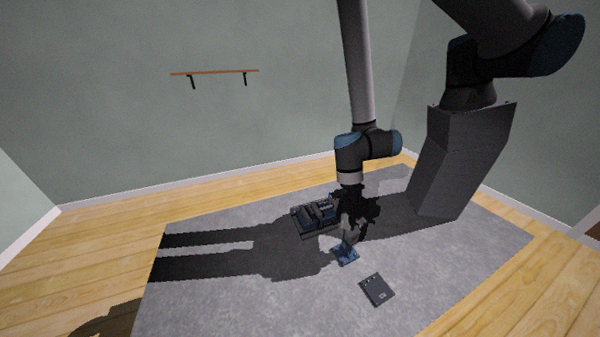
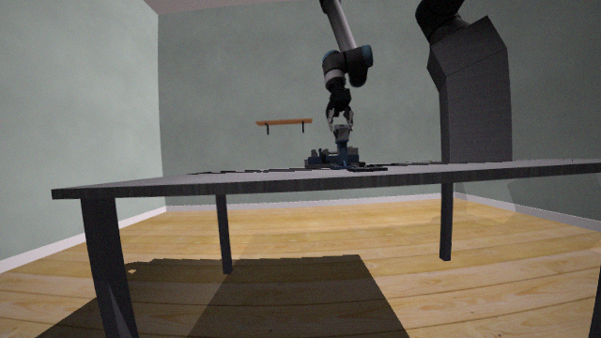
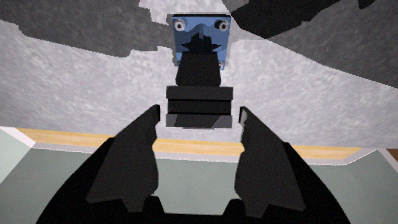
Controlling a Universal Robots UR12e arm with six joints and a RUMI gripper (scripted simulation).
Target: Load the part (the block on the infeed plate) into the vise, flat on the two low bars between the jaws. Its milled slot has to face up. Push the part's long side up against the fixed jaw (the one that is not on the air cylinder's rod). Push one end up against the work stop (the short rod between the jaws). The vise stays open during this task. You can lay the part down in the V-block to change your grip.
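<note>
The part (image 3: 200,92) lies in the V-block (image 3: 199,70) on top of the blue-footed stand (image 1: 345,255) (image 2: 343,149). A dark band runs along the part in the wrist view; whether it is the slot is too dark to tell. My gripper (image 3: 199,106) (image 2: 341,126) is partly open. Its two fingertips stand on either side of the part's ends, with a small gap at each side. The vise (image 1: 305,220) (image 2: 316,160) stands behind the stand, open, with no part visible in it; the arm hides some of it.
The infeed plate (image 1: 376,289) (image 2: 368,168) lies in front of the stand, with no part on it. The robot's grey pedestal (image 1: 440,178) (image 2: 476,103) stands to the right. An orange shelf (image 1: 214,72) (image 2: 284,122) hangs on the back wall.
</note>
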